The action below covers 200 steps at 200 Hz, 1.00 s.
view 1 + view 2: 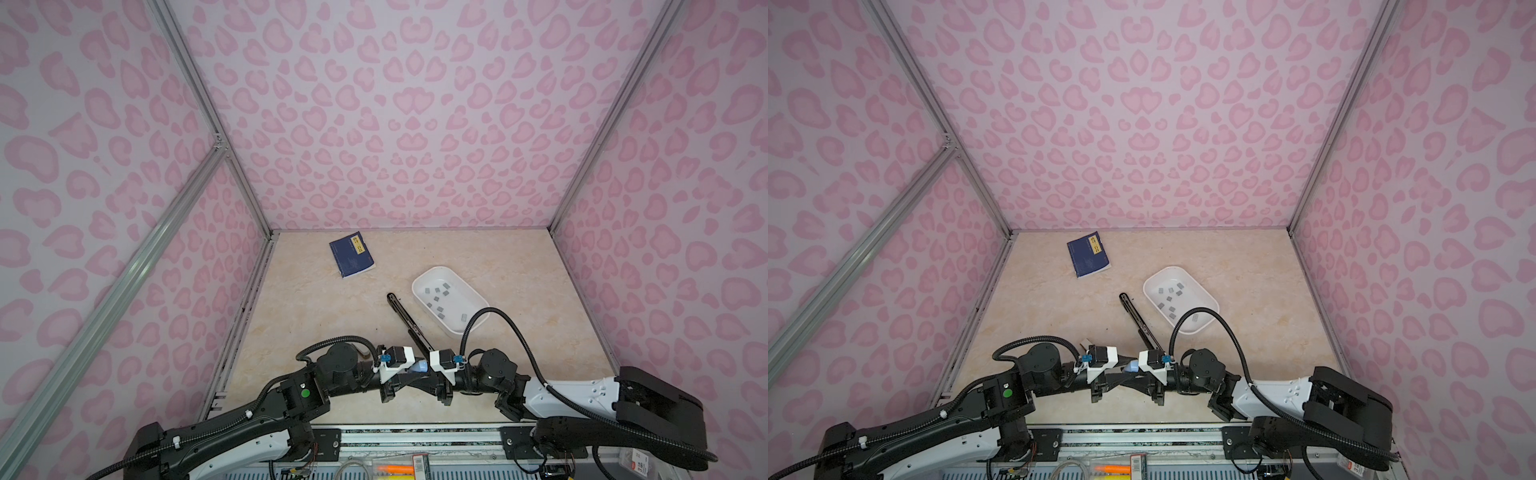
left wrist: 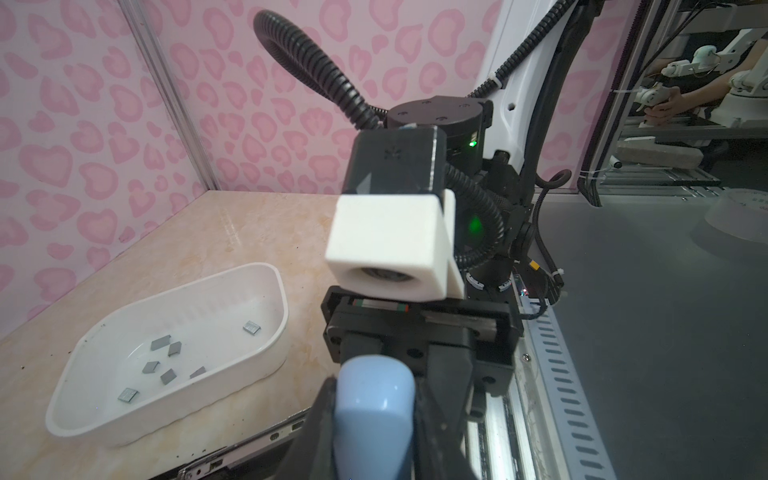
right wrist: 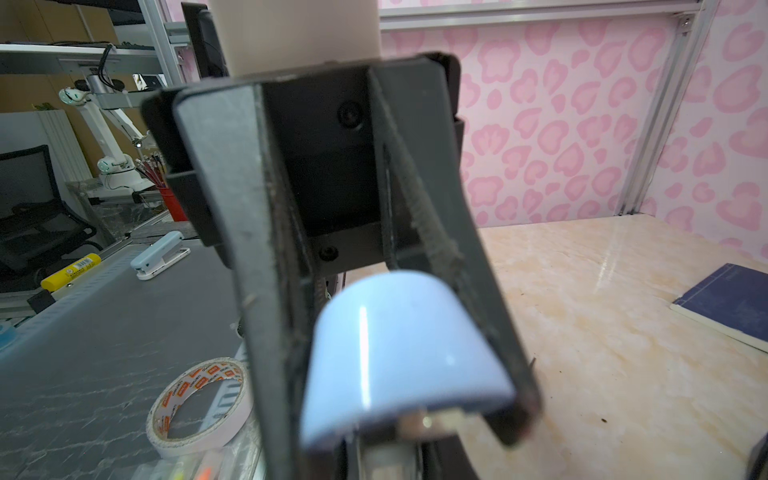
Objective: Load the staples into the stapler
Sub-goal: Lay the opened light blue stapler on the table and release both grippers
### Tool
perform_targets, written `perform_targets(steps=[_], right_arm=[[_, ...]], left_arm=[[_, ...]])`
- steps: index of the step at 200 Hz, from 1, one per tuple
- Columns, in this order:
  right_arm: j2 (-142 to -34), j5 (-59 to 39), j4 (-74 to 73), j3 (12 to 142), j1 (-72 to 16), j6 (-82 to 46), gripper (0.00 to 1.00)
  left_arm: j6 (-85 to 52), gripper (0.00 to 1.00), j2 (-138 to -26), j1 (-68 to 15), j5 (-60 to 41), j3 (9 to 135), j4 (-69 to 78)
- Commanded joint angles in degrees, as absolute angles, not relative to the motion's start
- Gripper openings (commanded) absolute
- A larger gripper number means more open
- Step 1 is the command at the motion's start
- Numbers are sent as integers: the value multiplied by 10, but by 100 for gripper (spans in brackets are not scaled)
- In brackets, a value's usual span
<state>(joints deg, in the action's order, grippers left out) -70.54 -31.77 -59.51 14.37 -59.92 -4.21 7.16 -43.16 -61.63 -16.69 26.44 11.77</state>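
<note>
Stapler (image 1: 420, 366) near table's (image 1: 519, 299) front edge

The stapler (image 1: 421, 366) (image 1: 1132, 367) body is mostly hidden in both top views, blurred and cut off in both wrist views, and the notebook (image 3: 731, 307) is cut off by the right wrist view's edge.

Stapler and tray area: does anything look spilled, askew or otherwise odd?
Nothing is spilled: the staples all lie inside the white tray. The stapler's blue top sits in the left gripper, while a long black thing, separate from it, lies on the table beside the tray.
</note>
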Motion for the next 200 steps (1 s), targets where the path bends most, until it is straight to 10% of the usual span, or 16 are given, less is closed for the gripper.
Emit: perform_targets(steps=[1,44,80,200], right_arm=[[-705,-270,-590,148,-599,-81,15],[-683,-155,-460,165,-598,-115,8],[-654,-81,-380,162,-605,-142,7],[-825,163,-25,381,-691,-218,6]], left_arm=[[77,12,-427,-616,-136,264,138],[34,74,-414,-616,-2,257,135],[-35,100,-412,-615,180,266,104],[-231,96,-382,-431,453,224,-113]])
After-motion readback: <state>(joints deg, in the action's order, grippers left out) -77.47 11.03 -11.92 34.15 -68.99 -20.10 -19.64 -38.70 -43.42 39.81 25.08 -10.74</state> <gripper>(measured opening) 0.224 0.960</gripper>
